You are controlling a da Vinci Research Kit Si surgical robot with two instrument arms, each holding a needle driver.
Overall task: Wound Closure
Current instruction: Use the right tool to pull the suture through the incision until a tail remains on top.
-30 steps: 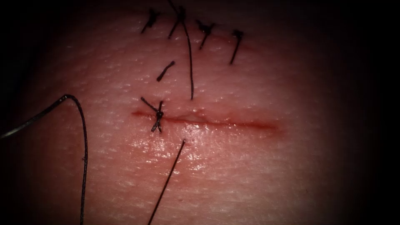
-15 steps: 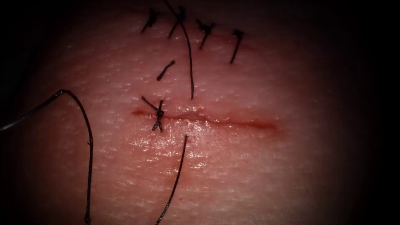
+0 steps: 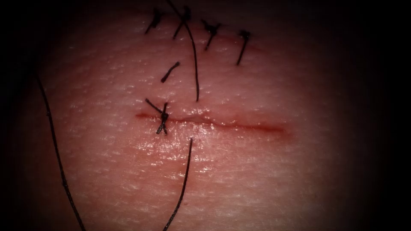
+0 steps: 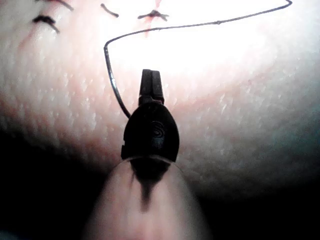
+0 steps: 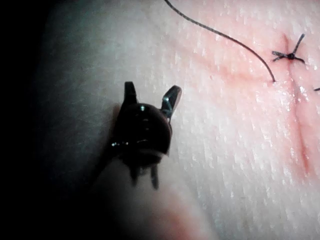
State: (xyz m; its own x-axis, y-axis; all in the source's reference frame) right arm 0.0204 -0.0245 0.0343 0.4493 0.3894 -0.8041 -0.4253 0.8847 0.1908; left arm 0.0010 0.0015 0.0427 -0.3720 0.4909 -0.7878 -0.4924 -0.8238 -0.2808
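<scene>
On the tissue [image 3: 265, 179] the cut [image 3: 239, 125] runs across, with one knotted stitch [image 3: 162, 117] near its left end. A thread [image 3: 185, 179] leaves the tissue just below the cut and curves slackly toward me. Another stretch of thread [image 3: 55, 149] crosses the far left. My left tool [image 4: 151, 73] has its jaws shut with nothing visible between them. Beside it a grey, stiffer curve [image 4: 112, 85], seemingly the needle, runs from the thread's [image 4: 200, 24] bend to behind the tool's wrist, lying over the tissue. My right tool [image 5: 151, 94] hovers with jaws open and empty, away from the thread's [image 5: 235, 42] entry point.
An older row of several knotted stitches [image 3: 212, 30] lies along the far edge of the tissue. A short cut end of thread [image 3: 170, 72] and a longer loose strand [image 3: 195, 64] lie between that row and the cut. Red fluid lines the cut.
The thread below the cut went from taut and straight to slack and curved. The loop at the left has swung further left and straightened, and its grey stretch has left the endoscope view.
</scene>
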